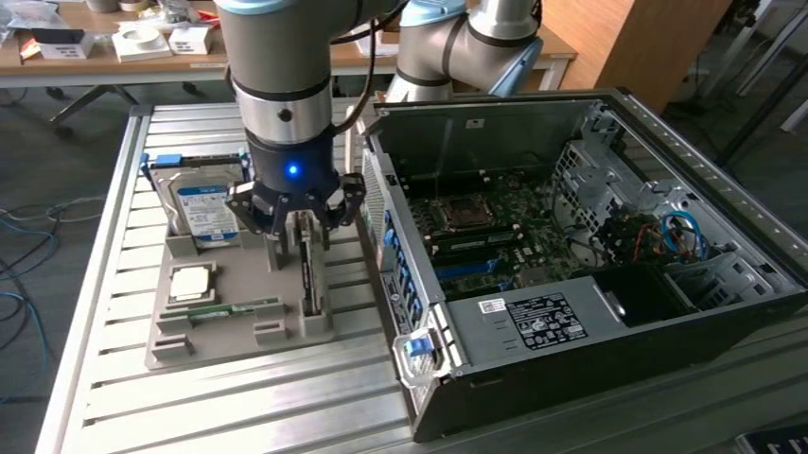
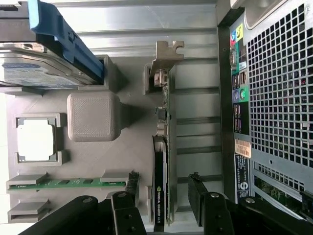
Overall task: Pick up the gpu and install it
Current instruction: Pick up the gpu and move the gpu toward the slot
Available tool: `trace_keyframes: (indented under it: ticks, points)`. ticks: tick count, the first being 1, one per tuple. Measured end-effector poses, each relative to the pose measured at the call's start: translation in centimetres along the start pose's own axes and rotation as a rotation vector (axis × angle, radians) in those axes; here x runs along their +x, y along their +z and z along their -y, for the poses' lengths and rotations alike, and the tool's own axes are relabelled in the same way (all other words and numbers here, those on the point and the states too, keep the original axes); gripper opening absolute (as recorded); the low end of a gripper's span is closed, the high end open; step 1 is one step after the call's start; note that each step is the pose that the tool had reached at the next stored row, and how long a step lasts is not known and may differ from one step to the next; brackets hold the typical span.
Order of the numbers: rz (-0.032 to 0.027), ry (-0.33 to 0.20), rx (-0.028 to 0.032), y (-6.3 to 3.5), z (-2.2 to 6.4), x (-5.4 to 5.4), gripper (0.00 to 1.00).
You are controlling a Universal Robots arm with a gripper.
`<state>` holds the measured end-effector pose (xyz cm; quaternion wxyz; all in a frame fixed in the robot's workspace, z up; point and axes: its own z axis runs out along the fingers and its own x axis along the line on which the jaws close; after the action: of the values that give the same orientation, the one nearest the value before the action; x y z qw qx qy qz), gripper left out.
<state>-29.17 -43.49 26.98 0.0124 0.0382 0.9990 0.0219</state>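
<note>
1. A grey moulded plastic fixture tray [image 1: 189, 348] is recorded lying flat on the slatted aluminium table [image 1: 253, 407]. All positions below are referred to this tray.
2. The gpu [image 1: 309, 288], a thin dark rectangular circuit card with a silvery metal end bracket, is found standing on edge in a slot along the tray's long side nearest the black desktop computer case [image 1: 505, 402]. It is seated in the slot, not lifted.
3. The gripper [image 1: 301, 227], black with linked fingers, is positioned directly above that slot, with its jaws spread wide. In the wrist view the fingers [image 2: 128, 210] are seen on either side of the gpu [image 2: 159, 196], with a gap on each side. Nothing is gripped.
4. A silver hard drive [image 1: 206, 203] with a blue label is held upright in a blue carrier at one end of the tray.
5. A square silver processor chip [image 1: 192, 282] is seated flat in a holder near the tray's edge farthest from the gpu. A small green memory stick [image 1: 234, 309] is laid just beside it, towards the tray end opposite the hard drive.
6. The computer case is noted just beside the tray, with its side panel off and the motherboard exposed.
</note>
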Motion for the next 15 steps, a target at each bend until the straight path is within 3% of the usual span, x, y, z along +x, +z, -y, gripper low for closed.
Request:
trace_keyframes:
  ticks: [4,15]
  points:
    - [0.0002,0.000,-0.0002,0.12,0.00,0.0,0.53]
    - [0.0001,0.000,-0.0001,1.93,0.09,0.0,0.53]
